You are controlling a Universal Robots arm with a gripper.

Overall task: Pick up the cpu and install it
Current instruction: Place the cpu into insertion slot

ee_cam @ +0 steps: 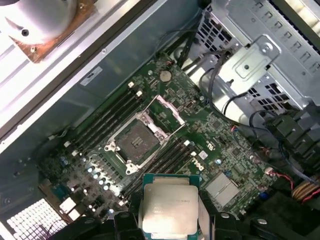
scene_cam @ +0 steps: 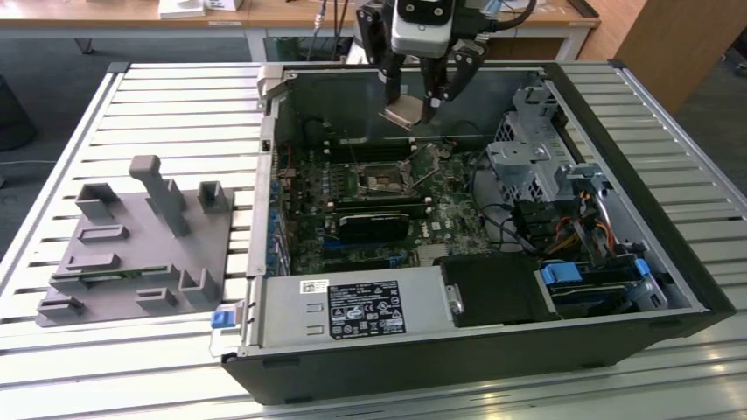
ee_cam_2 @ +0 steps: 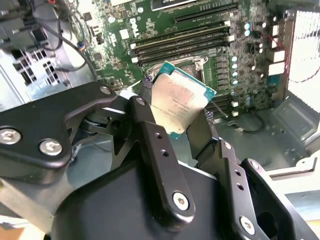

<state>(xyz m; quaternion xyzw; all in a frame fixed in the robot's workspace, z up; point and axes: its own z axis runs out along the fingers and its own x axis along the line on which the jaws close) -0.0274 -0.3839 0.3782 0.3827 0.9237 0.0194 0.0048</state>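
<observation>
**Exterior view: cpu [scene_cam: 405, 112] clamped in the jaws over the open computer case [scene_cam: 467, 367]**

Exterior view placed the gripper [scene_cam: 411, 109] above the far end of the case, its two dark fingers pointing down into the opening. The jaws were closed on the cpu, one finger on each of two opposite edges, and the chip hung between them, clear of the boards below.

Below the jaws lay the green motherboard [scene_cam: 350, 210]. The black-framed socket [scene_cam: 383, 181] sat below the held chip and a little nearer the camera, well apart from it. Off to the exterior view's left, far from the jaws and outside the case, a grey tray [scene_cam: 117, 254] rested on the slatted table [scene_cam: 175, 105].

In the second wrist view the chip's silvery top faced the camera, tilted, with its thin rim showing along the free edges. A finger [ee_cam_2: 142, 107] pressed one side of it and the other finger pressed the opposite side. Long memory slots [ee_cam_2: 185, 37] ran across the board beyond the jaws.

In the first wrist view the cpu sat between the fingertips in the foreground. Beyond it the socket was uncovered, its metal frame [ee_cam: 167, 107] swung up on the side away from the jaws. Rows of memory slots flanked the socket on both sides.
</observation>
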